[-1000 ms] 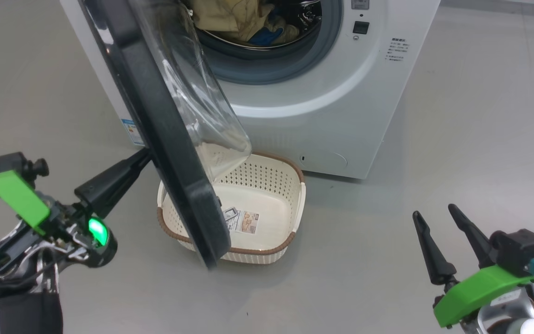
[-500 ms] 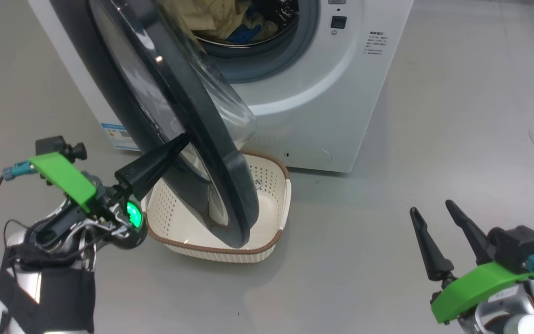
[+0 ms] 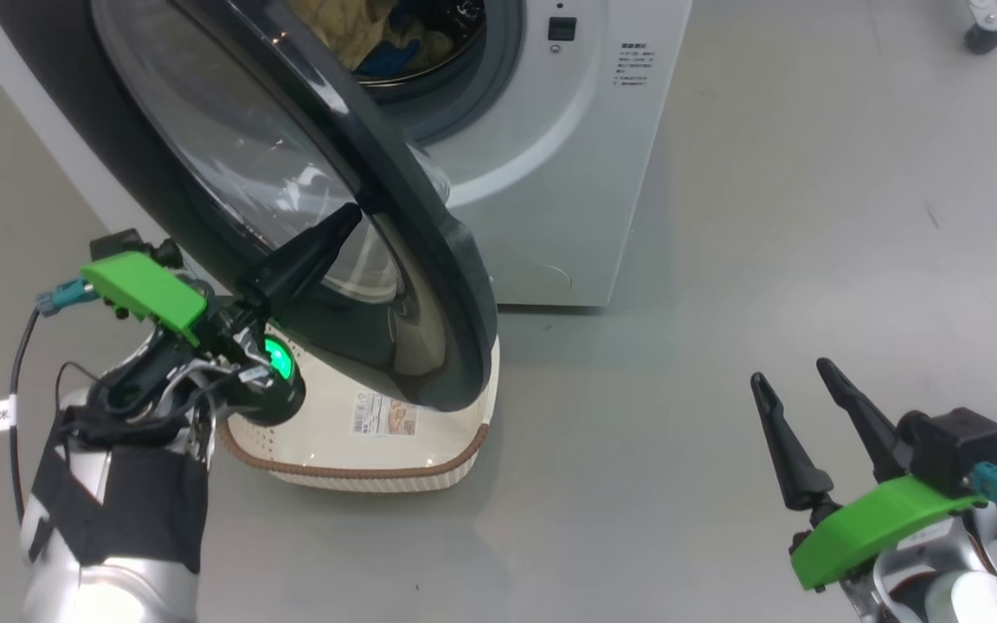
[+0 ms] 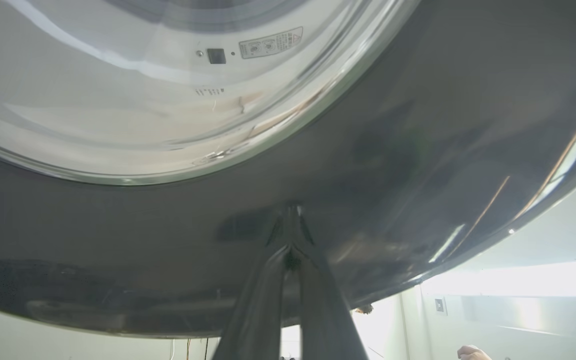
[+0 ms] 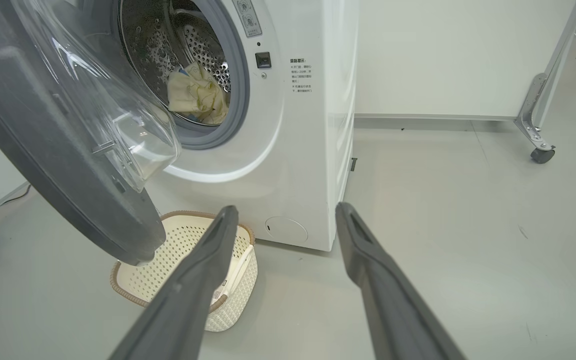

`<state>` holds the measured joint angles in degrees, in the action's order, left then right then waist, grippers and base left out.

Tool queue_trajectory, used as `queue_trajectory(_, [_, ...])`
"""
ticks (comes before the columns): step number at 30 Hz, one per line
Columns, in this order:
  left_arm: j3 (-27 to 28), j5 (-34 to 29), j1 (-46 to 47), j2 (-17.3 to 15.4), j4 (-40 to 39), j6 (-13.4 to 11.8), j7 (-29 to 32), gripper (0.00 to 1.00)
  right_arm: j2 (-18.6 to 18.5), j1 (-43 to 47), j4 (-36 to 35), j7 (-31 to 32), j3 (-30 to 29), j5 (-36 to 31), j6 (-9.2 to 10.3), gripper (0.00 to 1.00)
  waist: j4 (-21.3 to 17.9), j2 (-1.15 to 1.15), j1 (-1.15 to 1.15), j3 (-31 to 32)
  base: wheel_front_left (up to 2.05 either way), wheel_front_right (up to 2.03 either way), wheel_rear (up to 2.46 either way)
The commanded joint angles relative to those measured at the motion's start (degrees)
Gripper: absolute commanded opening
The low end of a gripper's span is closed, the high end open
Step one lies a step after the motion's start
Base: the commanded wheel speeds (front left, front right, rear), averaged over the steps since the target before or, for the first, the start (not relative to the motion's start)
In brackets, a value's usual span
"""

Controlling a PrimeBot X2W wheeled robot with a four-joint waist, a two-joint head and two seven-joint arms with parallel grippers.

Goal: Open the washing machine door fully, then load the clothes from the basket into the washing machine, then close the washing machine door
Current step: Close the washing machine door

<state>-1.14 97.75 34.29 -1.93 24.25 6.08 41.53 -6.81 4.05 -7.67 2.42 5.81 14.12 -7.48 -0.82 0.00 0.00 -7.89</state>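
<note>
Big white front-loading washing machine (image 3: 550, 173) at the top of the head view, standing on the grey floor (image 3: 723, 260). The right wrist view adds its perforated steel drum (image 5: 188, 40) and grey rubber seal. The large round door with its glossy black ring and clear glass bowl (image 3: 429, 285) stands partly open, angled out over the small cream perforated plastic basket with a brown rim (image 3: 360, 467), which sits on the floor just in front of the machine.

Left gripper (image 3: 347, 216) is closed tight with nothing between its fingers. The left wrist view puts the joined tips (image 4: 290, 210) right against the door's black ring (image 4: 418, 125), just below the glass. Right gripper (image 3: 788, 374) hangs well apart at the lower right, fingers spread wide and empty. Its own camera looks between them (image 5: 286, 209) at machine (image 5: 308, 165), door (image 5: 43, 150) and basket (image 5: 133, 290).

The pale-yellow cotton clothes with blue cuffs (image 5: 195, 95) lie inside the drum — from the head camera, a scrap (image 3: 351, 35) above the door's edge. A printed label (image 3: 386, 415) lies on the basket's bottom.
</note>
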Motion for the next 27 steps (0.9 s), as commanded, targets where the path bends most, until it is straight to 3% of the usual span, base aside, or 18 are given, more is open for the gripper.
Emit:
queue_trajectory(1, [0.6, 0.5, 3.9, -1.0, -1.1, 0.7, -1.2, 0.00, -0.4, -2.9, -1.5, -1.0, 1.5, 0.4, -0.01, 1.00, -1.2, 0.00, 0.00, -0.4, 0.00, 0.00, 0.00])
queue_trajectory(9, [-0.8, 1.4, 7.9, -1.0, 3.3, 1.4, -6.4, 0.00, 0.1, -5.3, -0.2, -2.1, 3.6, 1.0, -0.01, 1.00, -5.1, 0.00, 0.00, -1.3, 0.00, 0.00, 0.00])
queue_trajectory(27, [0.2, -2.6, 12.2, -1.0, 5.2, 1.4, -18.3, 0.00, 0.8, -9.1, 3.6, -4.6, 7.6, 2.6, -0.01, 1.00, -12.5, 0.00, 0.00, -2.2, 0.00, 0.00, 0.00])
